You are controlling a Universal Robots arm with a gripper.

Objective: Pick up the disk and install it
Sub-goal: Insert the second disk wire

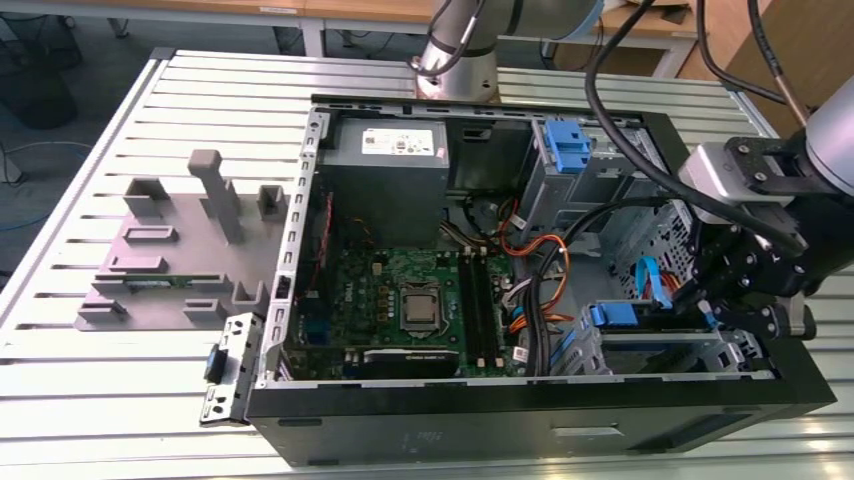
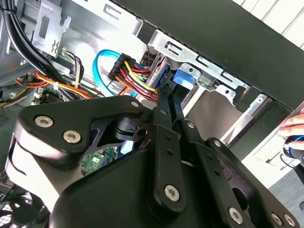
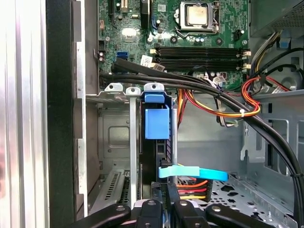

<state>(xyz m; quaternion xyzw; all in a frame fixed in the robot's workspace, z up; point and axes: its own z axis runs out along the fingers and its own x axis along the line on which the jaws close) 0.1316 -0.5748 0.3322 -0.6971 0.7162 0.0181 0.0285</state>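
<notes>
Standing on the slatted table (image 1: 80, 400), the open computer case (image 1: 534, 430) takes up most of the exterior view, w/ the arm (image 1: 827, 150) reaching in at that view's right. Power supply (image 1: 387, 150) sits at the far end, motherboard (image 1: 400, 300) mid-case. The disk (image 3: 156, 123) is on edge in the drive cage (image 3: 114, 137), blue rail end facing the motherboard; its long axis runs straight from the pincer (image 3: 164, 206) into the cage, disk directly ahead of the fingertips. Pincer appears closed on the disk's near end, but the contact itself is hidden, so cannot tell for sure. First wrist view shows the disk lined up w/ the cage slot and a light-blue cable (image 3: 192, 172) crossing just beside it; second wrist view shows instead the linkage and power cables (image 2: 128, 71) close by.
</notes>
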